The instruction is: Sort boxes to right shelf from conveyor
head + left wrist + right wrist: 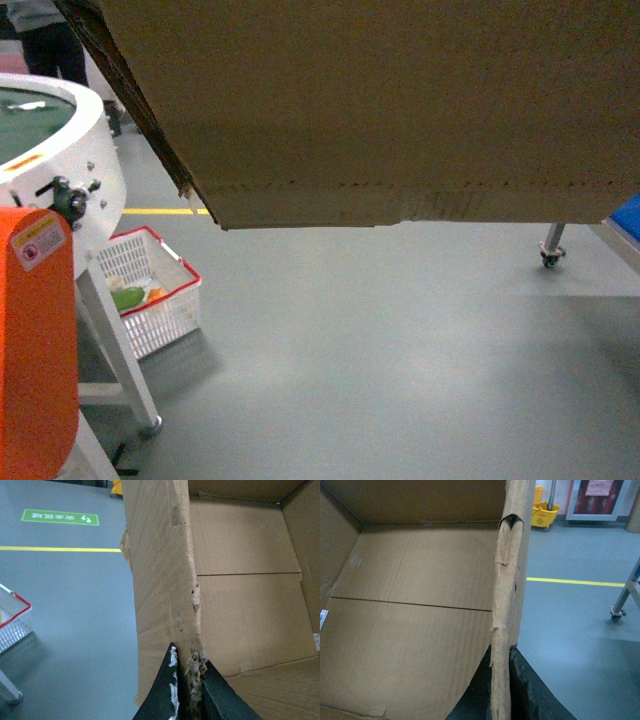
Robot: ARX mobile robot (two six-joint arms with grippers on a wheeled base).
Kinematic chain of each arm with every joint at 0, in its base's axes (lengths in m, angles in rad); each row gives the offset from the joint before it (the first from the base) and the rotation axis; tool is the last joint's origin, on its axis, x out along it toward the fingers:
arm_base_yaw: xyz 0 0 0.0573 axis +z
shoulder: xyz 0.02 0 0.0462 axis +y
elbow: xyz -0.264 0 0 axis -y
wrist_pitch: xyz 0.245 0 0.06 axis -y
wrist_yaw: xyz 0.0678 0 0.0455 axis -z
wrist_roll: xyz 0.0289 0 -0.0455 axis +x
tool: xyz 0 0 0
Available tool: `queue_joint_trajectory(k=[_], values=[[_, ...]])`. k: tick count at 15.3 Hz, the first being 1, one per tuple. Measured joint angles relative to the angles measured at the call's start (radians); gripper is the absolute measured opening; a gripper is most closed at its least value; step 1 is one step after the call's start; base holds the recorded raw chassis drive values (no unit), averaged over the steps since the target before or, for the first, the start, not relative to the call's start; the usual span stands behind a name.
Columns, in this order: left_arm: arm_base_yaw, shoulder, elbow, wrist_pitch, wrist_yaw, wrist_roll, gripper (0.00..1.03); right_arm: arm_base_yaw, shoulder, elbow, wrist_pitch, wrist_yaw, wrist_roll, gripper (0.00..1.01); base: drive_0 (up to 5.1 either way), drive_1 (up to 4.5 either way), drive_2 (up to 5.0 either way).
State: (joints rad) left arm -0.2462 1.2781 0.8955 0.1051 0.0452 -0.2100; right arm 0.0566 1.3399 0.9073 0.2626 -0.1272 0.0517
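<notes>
I count one cardboard box (400,100) in my head view, held up off the grey floor (380,340) and filling the top of the picture, its lower edge nearly level with a perforated line running just above it. My left pincer (189,690) is clamped on the box's left wall: in the left wrist view its two dark fingers (162,690) sit one on each side of the ragged, chewed cardboard edge, pressed tight to it. My right pincer (501,690) is likewise closed on the opposite wall, one finger inside the box and one outside. Both wrist views look down into the box's open, bare brown interior. One conveyor (60,150) stands to the left of the box, with a green belt, a white bolted rim and an orange end housing (35,340). Below the conveyor, beside its white leg, sits one white basket (150,290) with a red rim, holding something green and orange. Right of the box I see one caster wheel (550,255) on a metal leg and a blue corner at the picture's edge.
</notes>
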Motion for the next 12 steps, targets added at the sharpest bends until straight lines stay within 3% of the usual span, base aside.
queue_joint_trajectory(k=[12], values=[[0.0,0.0,0.0,0.0,0.0,0.0,0.03,0.0,0.0,0.0,0.0,0.0,0.0,0.04,-1.6,-1.62,-1.6]])
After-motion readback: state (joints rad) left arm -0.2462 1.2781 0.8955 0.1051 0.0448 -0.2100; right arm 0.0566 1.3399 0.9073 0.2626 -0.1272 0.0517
